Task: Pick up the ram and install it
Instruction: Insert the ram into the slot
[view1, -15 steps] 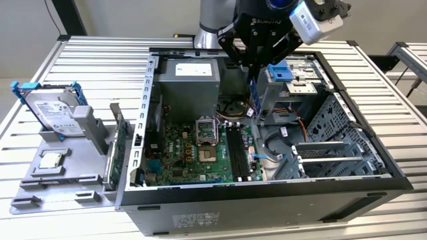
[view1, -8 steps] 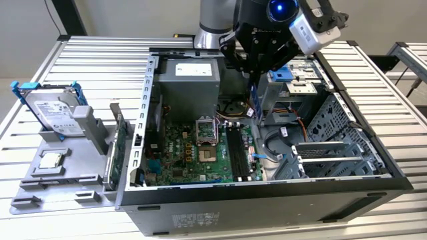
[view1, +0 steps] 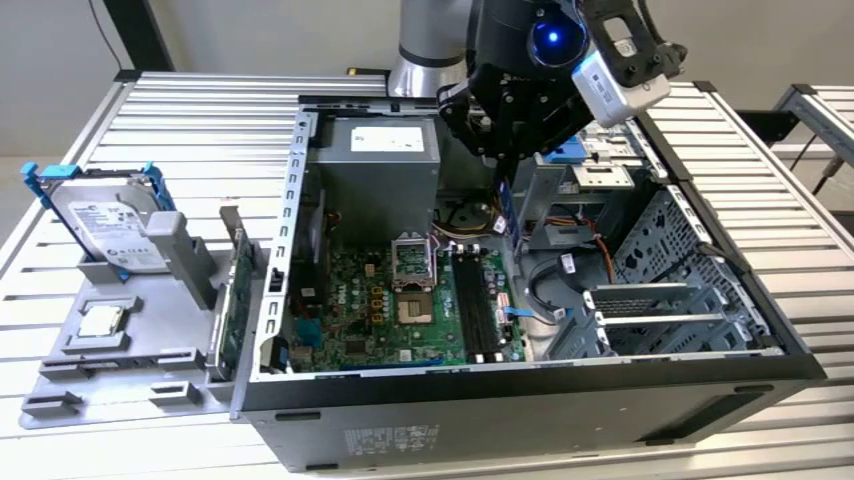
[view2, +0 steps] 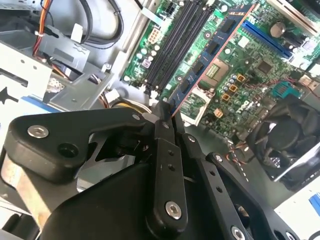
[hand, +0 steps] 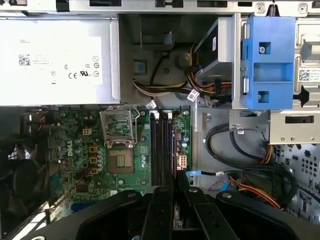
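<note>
My gripper (view1: 505, 165) hangs over the open computer case (view1: 534, 385), shut on the ram (view1: 505, 205). The ram is a thin dark stick pointing down toward the motherboard (view1: 360, 320). In the second wrist view the ram (view2: 205, 57) runs out from my shut gripper (view2: 164, 112), showing black chips and a reddish edge. Below it lie the black memory slots (view2: 180, 40). In the first wrist view my gripper (hand: 175, 189) holds the ram (hand: 176, 176) edge-on, just beside the long black slots (hand: 162, 145) and above them, not touching.
A grey power supply (view1: 387, 150) fills the case's back, with a CPU socket (view1: 414, 265) beside the slots. Cables (view1: 561, 275) and a blue drive bracket (hand: 267, 60) lie at the exterior view's right. Outside, a grey fixture (view1: 120, 350) holds a hard drive (view1: 107, 225) and a green card (view1: 238, 290).
</note>
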